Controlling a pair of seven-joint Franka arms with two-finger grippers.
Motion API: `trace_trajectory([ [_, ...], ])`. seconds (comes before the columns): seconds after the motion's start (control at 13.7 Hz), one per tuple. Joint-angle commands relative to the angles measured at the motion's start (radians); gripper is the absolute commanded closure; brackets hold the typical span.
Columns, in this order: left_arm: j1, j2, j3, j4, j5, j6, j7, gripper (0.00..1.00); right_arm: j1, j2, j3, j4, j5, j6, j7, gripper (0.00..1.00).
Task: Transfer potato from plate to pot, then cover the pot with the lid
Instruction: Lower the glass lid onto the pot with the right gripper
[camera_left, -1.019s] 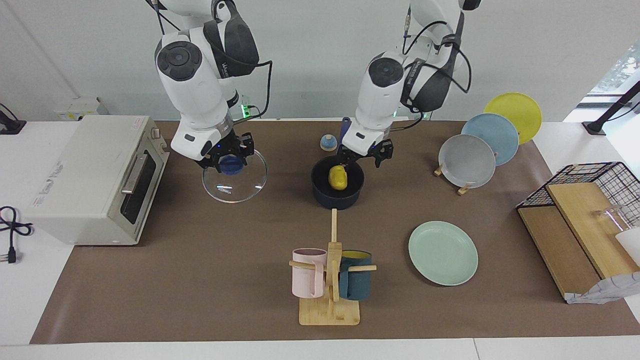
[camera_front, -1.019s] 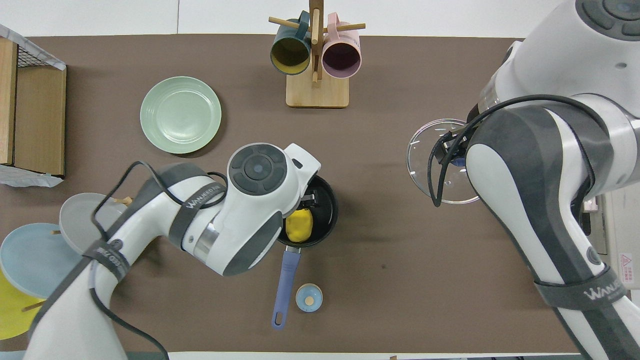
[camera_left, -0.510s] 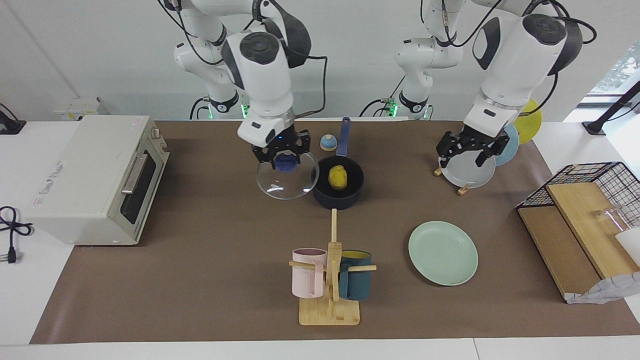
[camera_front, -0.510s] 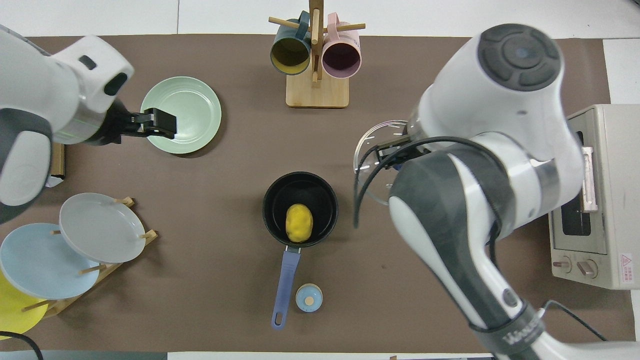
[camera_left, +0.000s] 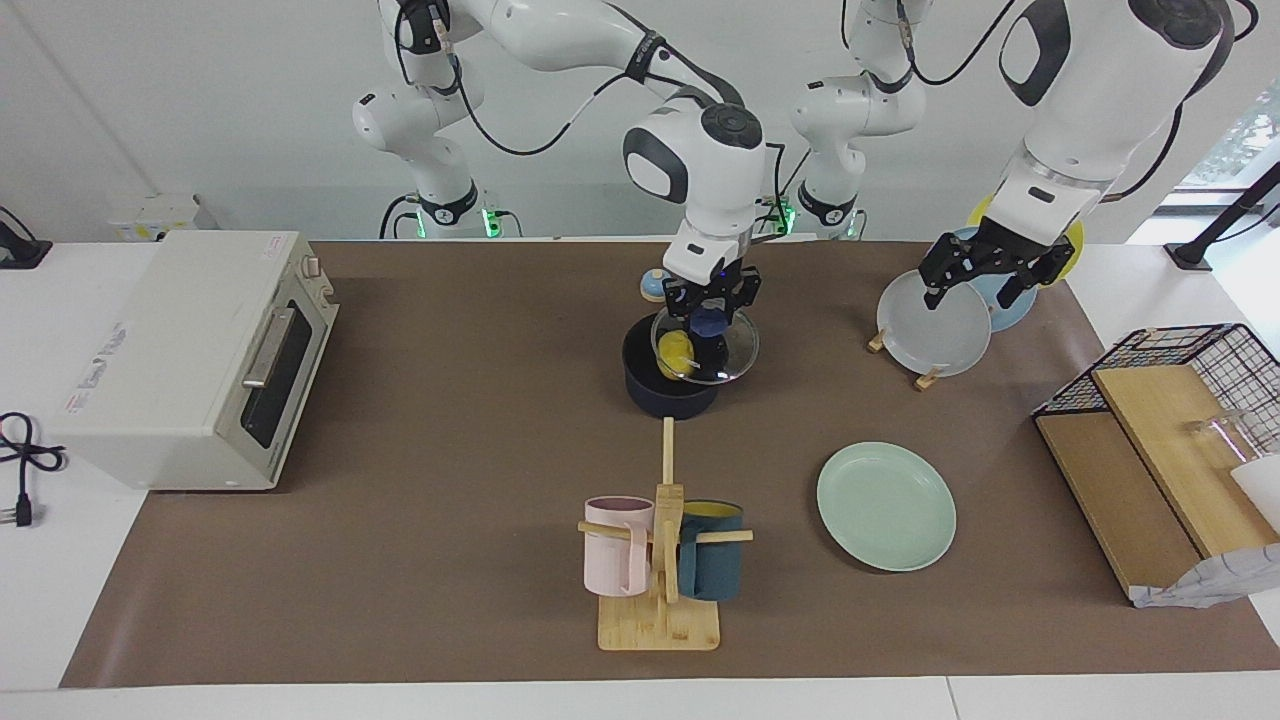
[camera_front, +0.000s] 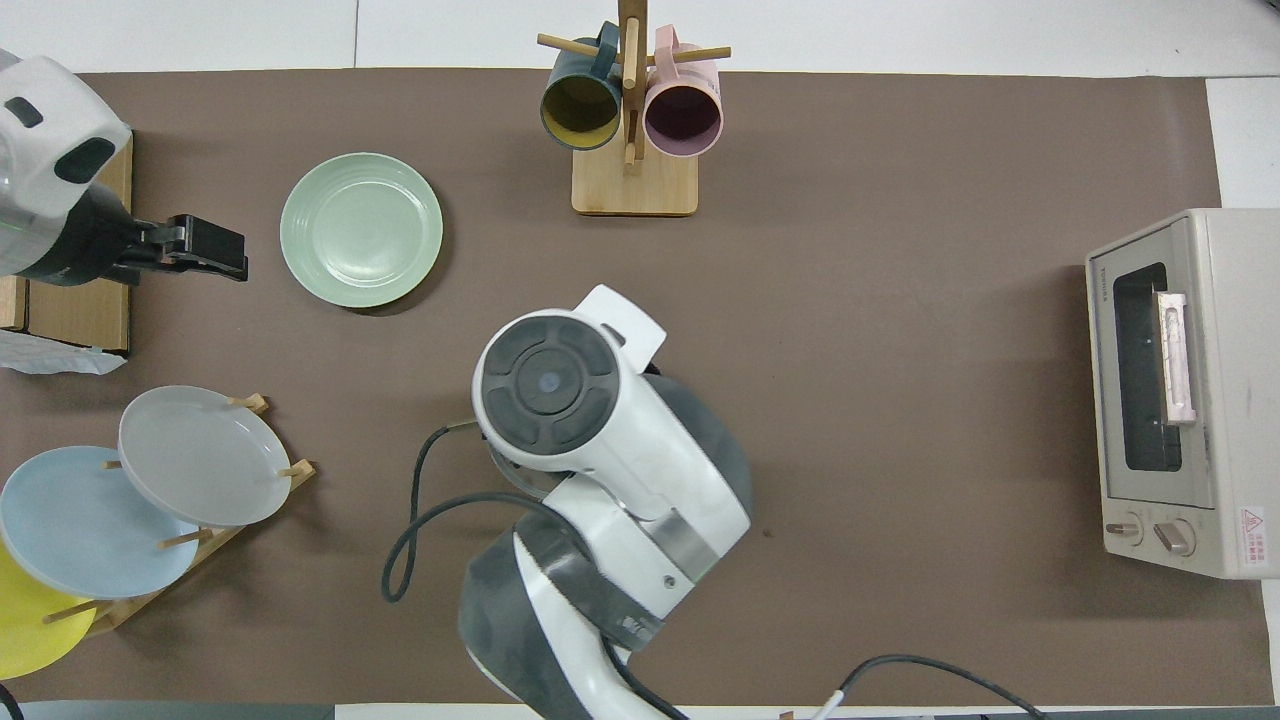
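On the brown table mat (camera_left: 450, 560), my right gripper (camera_left: 712, 305) is clamping the lid (camera_left: 706, 348) by its knob, tilted over the pot (camera_left: 672, 388) holding the potato (camera_left: 676, 349); my left gripper (camera_left: 985, 275) is hanging spread, empty, high up between the plate rack (camera_left: 925, 378) and the green plate.

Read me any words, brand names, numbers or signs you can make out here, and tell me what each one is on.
Nothing reads clearly.
Toaster oven: brand mark at the door's top corner, too small.
Toaster oven: red warning triangle sticker, its text too small.
Toaster oven top: faint lettering, illegible.

Pot (camera_left: 672, 390) hidden overhead by right arm
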Motion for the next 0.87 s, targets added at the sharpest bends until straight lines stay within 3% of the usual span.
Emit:
trace_trajectory([
  [0.0,-0.006,-0.001,0.020,-0.013,0.009,-0.021,0.010,0.00,-0.026,-0.015,-0.001,-0.001,-0.017,0.020,-0.001,1.00],
  [0.44,-0.033,-0.112,0.039,-0.116,0.008,-0.015,-0.002,0.00,-0.027,-0.017,-0.003,-0.021,-0.017,0.006,-0.001,1.00],
  [0.58,-0.047,-0.115,0.055,-0.099,0.006,-0.012,0.006,0.00,-0.021,-0.023,-0.001,-0.018,-0.017,-0.040,0.005,1.00],
  [0.8,-0.095,-0.102,0.114,-0.033,0.008,-0.103,0.012,0.00,-0.026,-0.038,-0.001,-0.033,-0.015,-0.044,0.008,1.00],
])
